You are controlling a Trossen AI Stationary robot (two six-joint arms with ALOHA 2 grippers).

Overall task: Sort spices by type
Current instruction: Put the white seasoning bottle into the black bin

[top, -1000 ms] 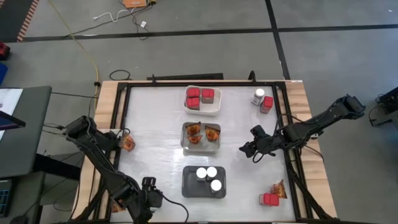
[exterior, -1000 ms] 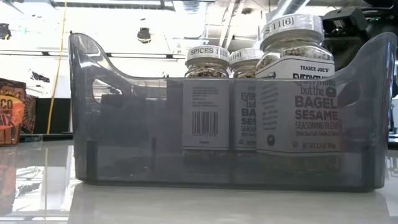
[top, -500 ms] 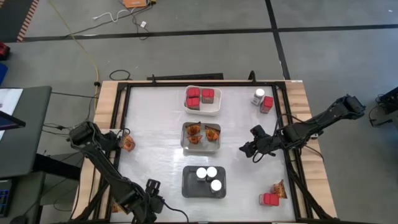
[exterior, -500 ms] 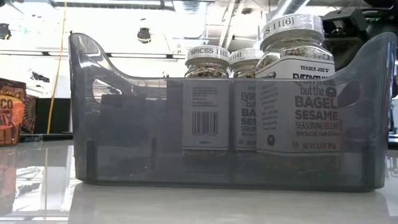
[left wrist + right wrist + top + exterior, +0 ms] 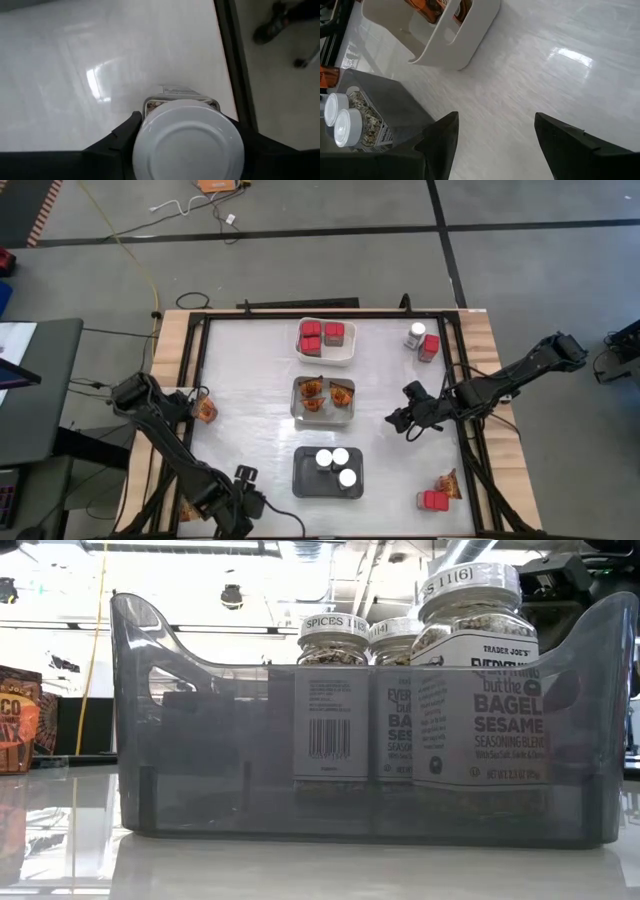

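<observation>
My left gripper (image 5: 185, 142) straddled the upright, white-lidded glass spice jar (image 5: 188, 145), fingers flanking its lid; whether clamped, I couldn't tell.

white tray (image 5: 343, 356), clear tray (image 5: 298, 412), grey tray (image 5: 304, 480)

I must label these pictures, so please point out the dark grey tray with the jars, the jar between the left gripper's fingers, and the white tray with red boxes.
dark grey tray (image 5: 304, 478): high view, bare floor left of the jars.
jar with round white lid (image 5: 188, 140): left wrist view, lid centre.
white tray (image 5: 349, 345): high view, right rim.
</observation>
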